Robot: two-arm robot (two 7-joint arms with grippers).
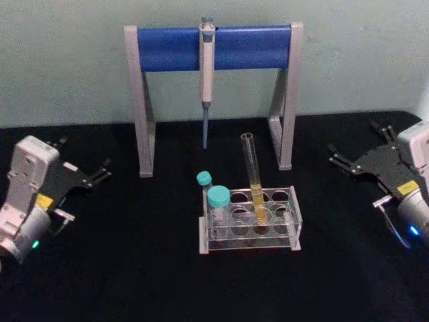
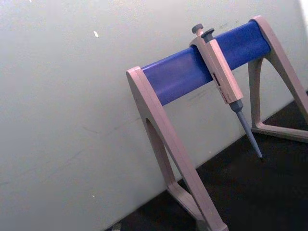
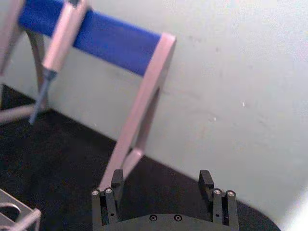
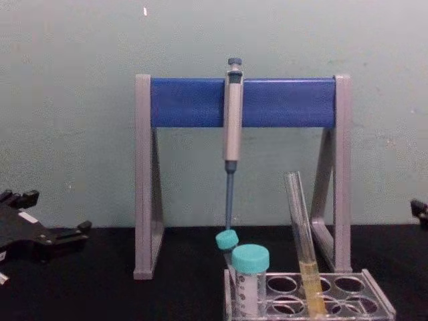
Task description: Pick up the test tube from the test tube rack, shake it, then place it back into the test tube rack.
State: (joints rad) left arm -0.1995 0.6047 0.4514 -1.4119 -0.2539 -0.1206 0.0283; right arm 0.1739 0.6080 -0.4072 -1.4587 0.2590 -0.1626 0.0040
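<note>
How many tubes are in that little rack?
3. A long open tube with yellow liquid stands near the middle of the rack; a teal-capped tube is at its left end, a second capped tube behind it.

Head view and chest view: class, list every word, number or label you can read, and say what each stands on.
No text can be read.
On the left end effector, a yellow sticker: too small to read.
On the right end effector, a yellow sticker: too small to read.

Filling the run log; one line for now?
test tube: leaning in test tube rack | left gripper: open, idle left | right gripper: open, in motion at right
</note>
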